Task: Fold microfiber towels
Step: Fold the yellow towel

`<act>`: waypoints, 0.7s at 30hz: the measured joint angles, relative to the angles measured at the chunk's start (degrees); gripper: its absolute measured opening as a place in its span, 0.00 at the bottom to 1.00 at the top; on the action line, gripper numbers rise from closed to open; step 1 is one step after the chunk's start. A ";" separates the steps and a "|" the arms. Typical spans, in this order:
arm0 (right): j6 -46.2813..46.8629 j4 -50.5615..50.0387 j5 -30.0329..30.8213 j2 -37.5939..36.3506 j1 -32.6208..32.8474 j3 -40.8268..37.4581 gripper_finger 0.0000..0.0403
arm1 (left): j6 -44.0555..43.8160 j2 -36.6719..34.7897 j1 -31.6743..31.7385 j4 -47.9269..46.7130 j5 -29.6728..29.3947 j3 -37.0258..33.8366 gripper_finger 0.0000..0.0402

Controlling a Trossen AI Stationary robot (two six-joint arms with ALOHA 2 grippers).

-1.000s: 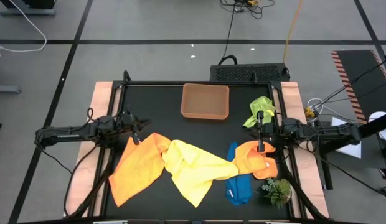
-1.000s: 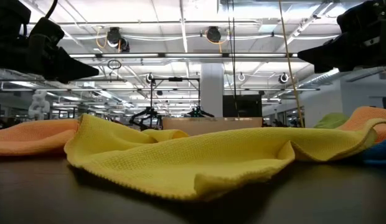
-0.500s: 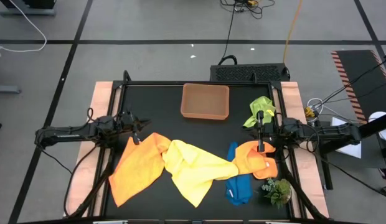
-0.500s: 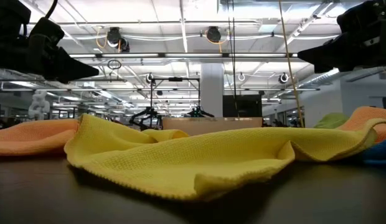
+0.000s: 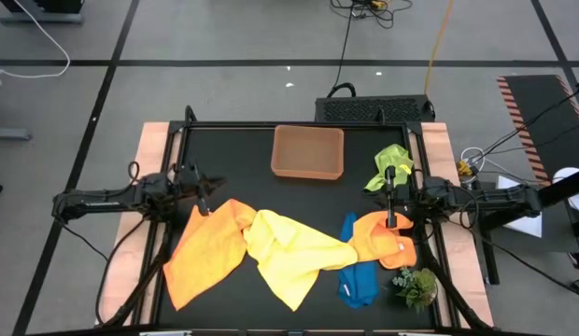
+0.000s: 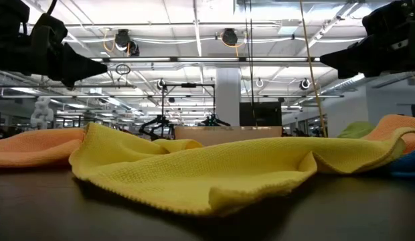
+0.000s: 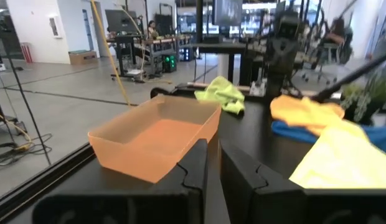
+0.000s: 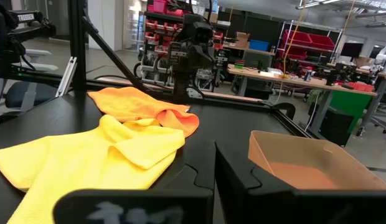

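While the towels lie unmoved, the left gripper, fingers nearly together like the right's, has nudged forward.

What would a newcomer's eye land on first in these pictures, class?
The bright towels strewn across the black table's near half: a large orange towel at left, a yellow towel overlapping it mid-table, and a blue towel further right. Behind them sits a tan tray, with a lime green towel to its right.
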 joint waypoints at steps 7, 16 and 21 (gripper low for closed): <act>0.00 0.00 0.00 -0.01 0.00 0.01 0.00 | -3.97 0.01 0.00 2.31 0.24 0.01 0.10; 0.00 0.00 -0.02 0.01 0.00 0.01 0.00 | -5.57 8.64 -2.29 10.82 10.15 0.14 0.10; 0.00 0.00 0.00 0.01 0.00 0.00 0.00 | -7.38 22.17 -6.78 9.27 7.12 6.22 0.10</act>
